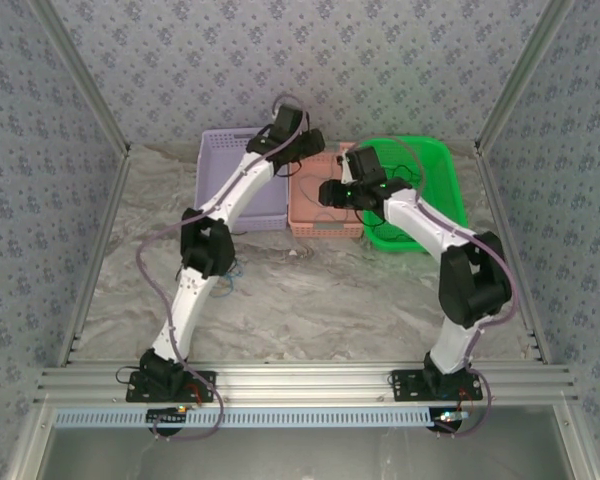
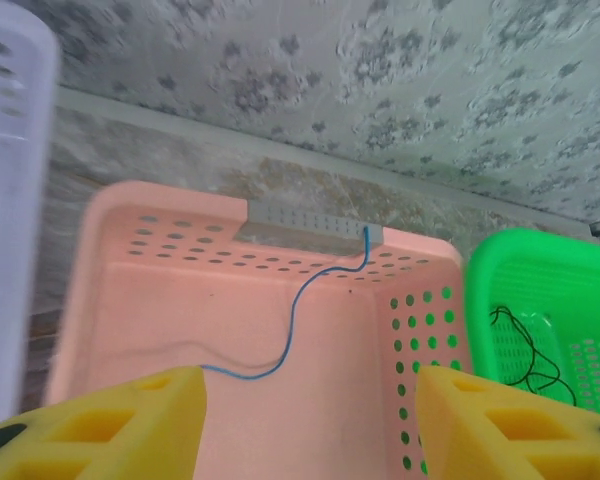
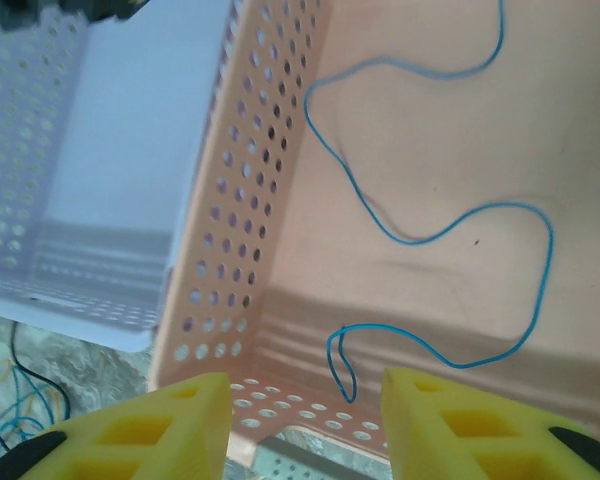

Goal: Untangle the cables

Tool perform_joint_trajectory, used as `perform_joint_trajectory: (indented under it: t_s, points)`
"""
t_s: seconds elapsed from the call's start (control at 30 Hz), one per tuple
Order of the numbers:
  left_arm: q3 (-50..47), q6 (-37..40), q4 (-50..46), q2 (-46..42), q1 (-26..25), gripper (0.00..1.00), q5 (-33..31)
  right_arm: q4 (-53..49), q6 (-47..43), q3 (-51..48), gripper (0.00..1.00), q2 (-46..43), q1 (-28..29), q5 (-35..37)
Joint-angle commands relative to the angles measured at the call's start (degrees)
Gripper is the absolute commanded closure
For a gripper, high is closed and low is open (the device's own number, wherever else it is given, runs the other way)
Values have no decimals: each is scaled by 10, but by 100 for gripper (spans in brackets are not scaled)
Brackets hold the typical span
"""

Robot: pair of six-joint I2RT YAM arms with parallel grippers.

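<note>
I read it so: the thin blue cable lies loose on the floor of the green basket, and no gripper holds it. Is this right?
Not the green one. The blue cable lies loose on the floor of the pink basket; no gripper holds it. The right wrist view shows this.

I log: blue cable [image 2: 292,322] | black cable [image 2: 525,350] | pink perforated basket [image 2: 180,240] | green basket [image 2: 540,245] | lilac basket [image 1: 230,170] | my left hand [image 2: 310,430] and right hand [image 3: 305,430], yellow pads [image 2: 500,420] | table [image 1: 330,290] grey-beige marbled | walls [image 1: 300,60] grey-blue floral print
</note>
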Motion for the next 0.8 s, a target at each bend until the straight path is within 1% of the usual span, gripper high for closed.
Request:
perform_joint_trajectory:
  t_s: [0.0,0.1,0.13,0.23,0.37,0.47,0.57,0.67,0.77]
  points:
    - [-94,10,17,-131,5,44,-53,-3,-10,-16,54,-69,8,28]
    - [-265,2,100,-243,15,44,-58,5,-11,-48,54,-116,21,39]
    - [-307,0,117,-273,18,44,-56,8,-12,-59,54,-130,29,43]
    - [-421,-20,98,-365,32,45,-59,17,-15,-99,54,-174,64,64]
    - [-567,-46,24,-494,42,50,-93,44,-14,-160,53,-203,148,65]
    - [-672,-74,-43,-577,45,55,-116,66,-14,-178,52,-178,219,51]
    - [-779,-97,-90,-658,46,57,-126,87,-5,-174,52,-123,275,43]
    - [-883,-127,-101,-748,45,56,-126,103,17,-152,52,-48,309,39]
    - [-956,-150,-121,-822,55,54,-133,120,37,-123,52,25,329,42]
